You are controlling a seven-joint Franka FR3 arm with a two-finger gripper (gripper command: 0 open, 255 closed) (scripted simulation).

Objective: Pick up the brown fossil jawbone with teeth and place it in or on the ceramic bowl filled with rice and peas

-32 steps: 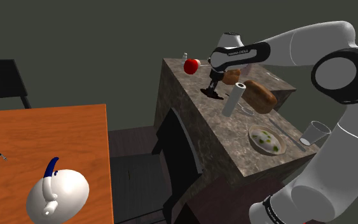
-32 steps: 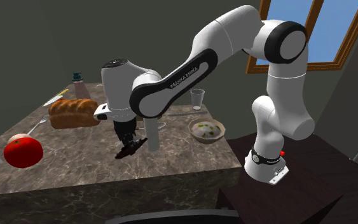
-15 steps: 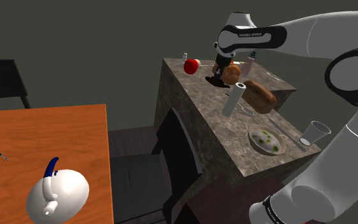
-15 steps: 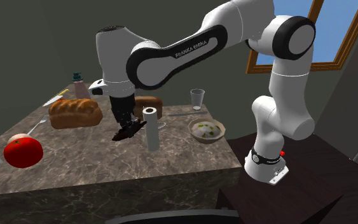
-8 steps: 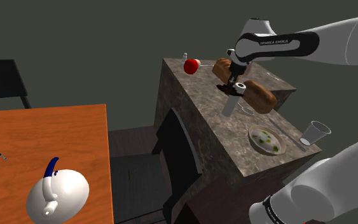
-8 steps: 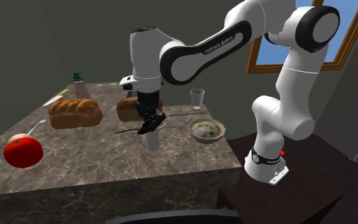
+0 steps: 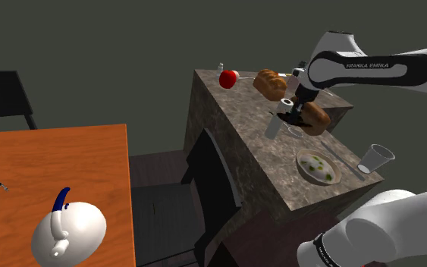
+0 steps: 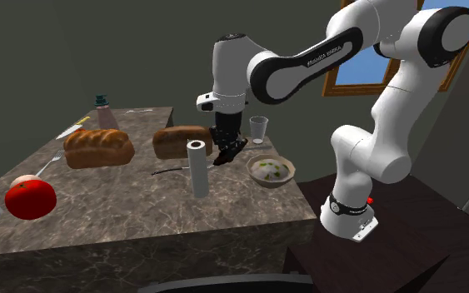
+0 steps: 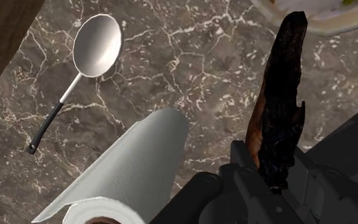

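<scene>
We see the pincer clamped on the jawbone, a dark brown, almost black sliver that sticks out from between the two fingers. It hangs in the air above the worktop. In the second exterior view it sits between the roll and the bowl, apart from the roll and nearer the bowl. In the wrist view its far tip crosses the bowl's pale rim. The bowl holds whitish rice with green specks and stands near the worktop's end closest to the stand. The white roll stands upright. A spoon lies flat on the marbled stone beside it. In the second exterior view one brown loaf lies behind the roll and another lies further to that view's left. A tomato sits near the left front edge. A glass stands behind the bowl.
</scene>
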